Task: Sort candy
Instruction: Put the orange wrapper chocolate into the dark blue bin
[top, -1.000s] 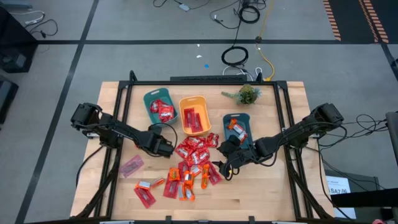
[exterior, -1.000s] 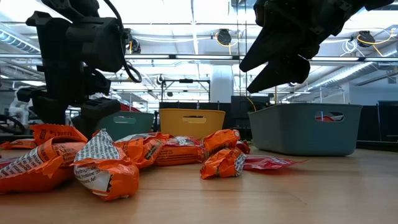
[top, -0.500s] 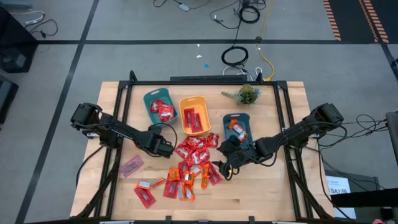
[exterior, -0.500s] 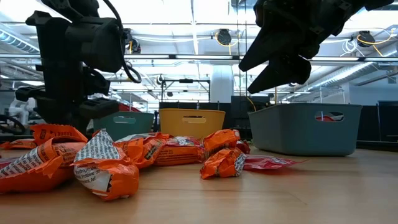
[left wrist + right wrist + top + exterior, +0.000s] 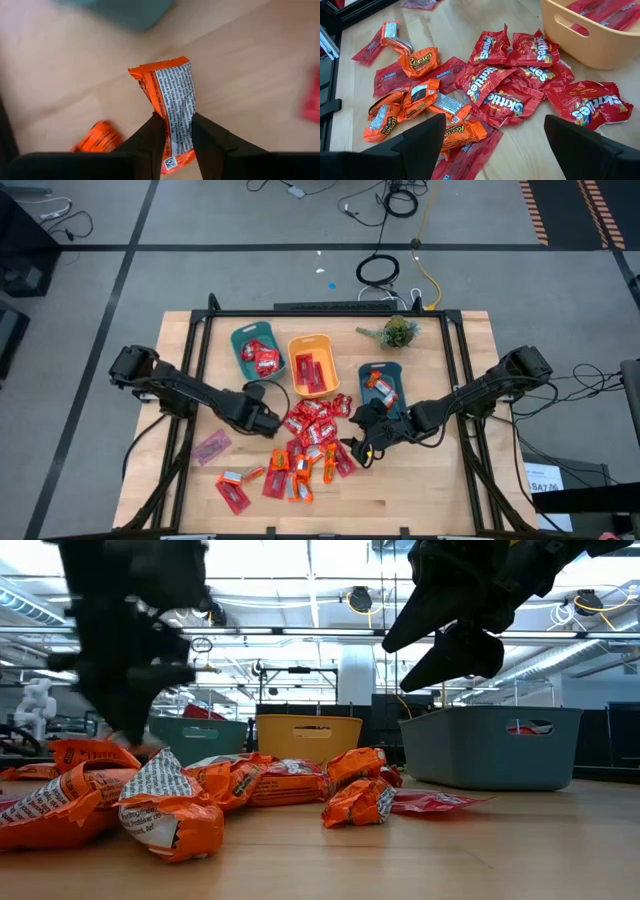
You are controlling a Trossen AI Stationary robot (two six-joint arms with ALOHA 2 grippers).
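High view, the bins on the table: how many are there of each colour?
Teal bin: 1
Blue-grey bin: 1
Orange bin: 1
Total: 3

The table (image 5: 440, 490) is pale wood with a smooth, matt grain. The candy (image 5: 496, 102) sits in thin crinkled wrappers, the red ones glossy and catching light, the orange ones (image 5: 170, 102) duller with a printed white panel. The orange bin (image 5: 600, 40) and the teal bin (image 5: 490, 745) look like smooth moulded plastic. The gripper fingers (image 5: 150, 145) are dark and matt.
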